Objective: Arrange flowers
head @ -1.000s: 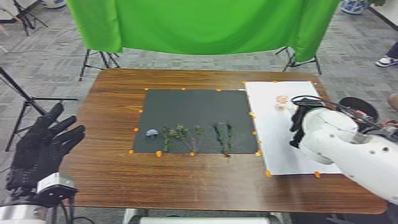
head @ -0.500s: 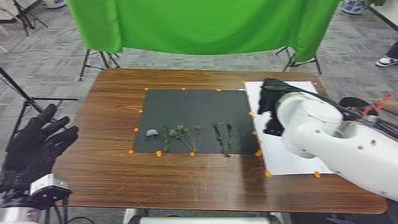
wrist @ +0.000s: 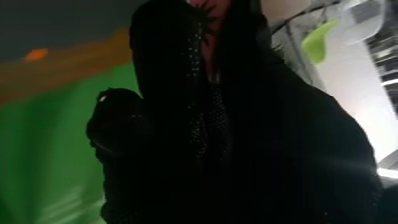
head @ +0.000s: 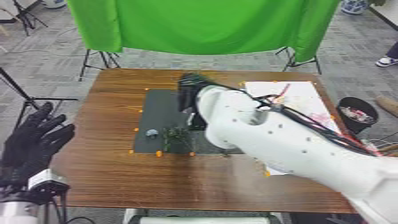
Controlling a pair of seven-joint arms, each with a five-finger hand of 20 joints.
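Over the back middle of the dark mat [head: 160, 112] is my right hand [head: 188, 95] in the head view, its forearm crossing the mat's right part. Green stems with leaves [head: 178, 139] lie at the mat's front, partly hidden by the arm. Just left of them rests a small blue-grey piece [head: 152, 133]. In the right wrist view my right hand [wrist: 240, 135] has straight fingers, the thumb apart; a pink patch with a dark leafy shape [wrist: 209, 15] shows between the fingers. My left hand [head: 34, 142] is open beyond the table's left edge.
A white sheet [head: 293, 95] lies on the table's right side, with faint pinkish shapes on it, partly behind my right arm. Orange markers [head: 159, 154] edge the mat. A black bin [head: 357, 112] stands past the table's right edge, and a green cloth [head: 200, 27] hangs behind.
My right hand has moved left from the white sheet to above the dark mat, its arm now covering stems on the mat's right part. The left hand has shifted slightly.
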